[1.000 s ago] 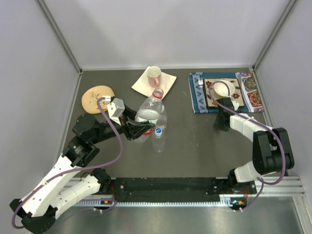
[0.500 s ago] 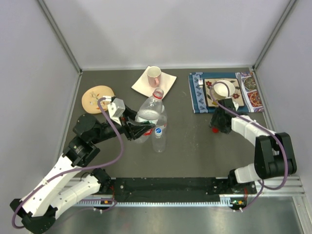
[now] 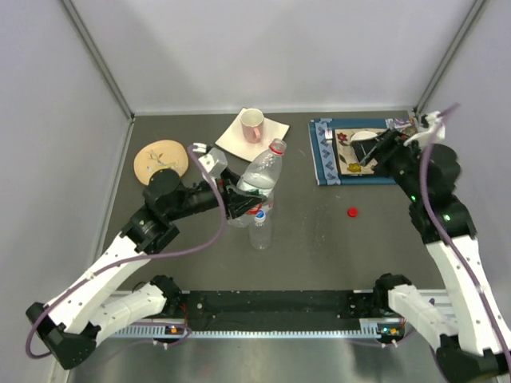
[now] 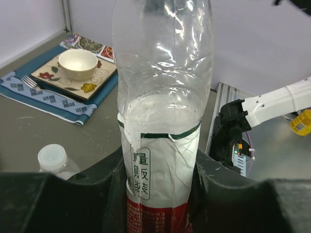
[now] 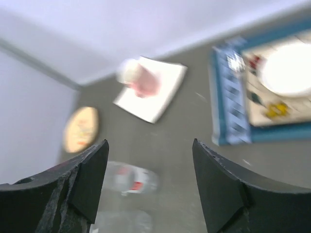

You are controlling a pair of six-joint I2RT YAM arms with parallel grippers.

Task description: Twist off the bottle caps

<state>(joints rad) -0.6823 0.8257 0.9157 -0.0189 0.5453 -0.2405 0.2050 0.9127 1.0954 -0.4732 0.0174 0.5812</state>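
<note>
risk check: left claw (image 3: 242,203) is clamped on the lower body of a clear, crinkled plastic bottle with a red neck ring (image 3: 259,171), held tilted over the dark desk (image 3: 319,247). water shows inside. the top view can't settle whether its mouth is capped, so more tilt or a harder squeeze on that thin wall could spill it. a slim clear bottle with a pale cap (image 3: 259,227) stands just beside the claw and would likely tip if the held bottle swings down. small red round cap (image 3: 352,212) lies loose on the desk, well apart from both arms, and may roll. right claw (image 5: 149,145) is apart and empty, up near the blue placemat (image 3: 323,163); its view is blurred.
</note>
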